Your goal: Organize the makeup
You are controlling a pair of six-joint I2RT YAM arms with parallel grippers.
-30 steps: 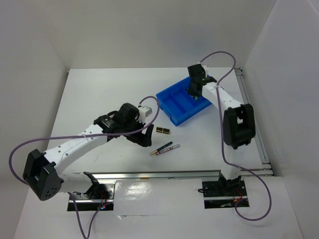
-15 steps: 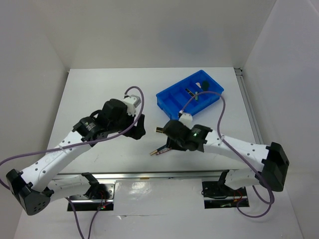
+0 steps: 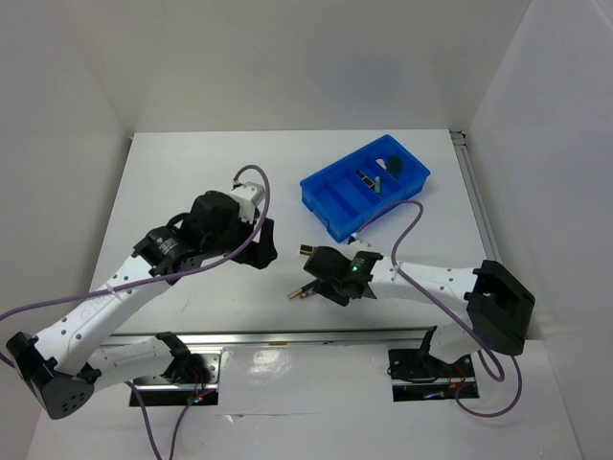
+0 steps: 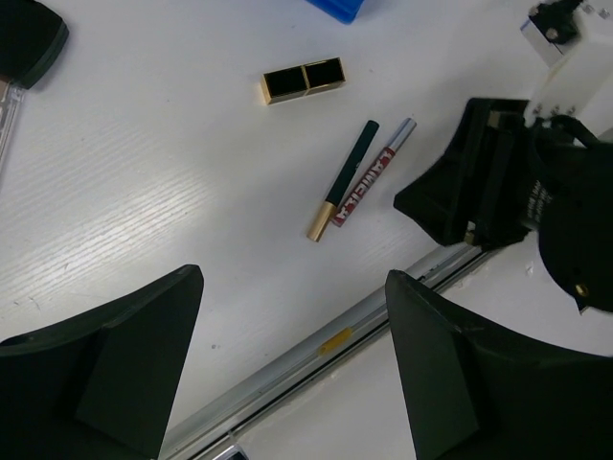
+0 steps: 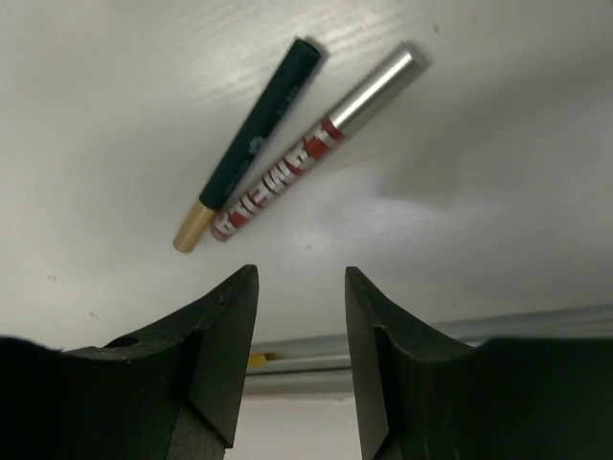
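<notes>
Now the right hand (image 5: 299, 287) hangs open by the silver-red pencil (image 5: 316, 144): seemingly light, stiff, roll-prone; pinch mid-barrel.

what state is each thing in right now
green pencil, lying on the table
red-silver pencil, lying beside the green pencil
lipstick, lying on the table, apart from the pencils
blue tray, holding a few items
left gripper, open, empty
right gripper, open, above both pencils
</notes>
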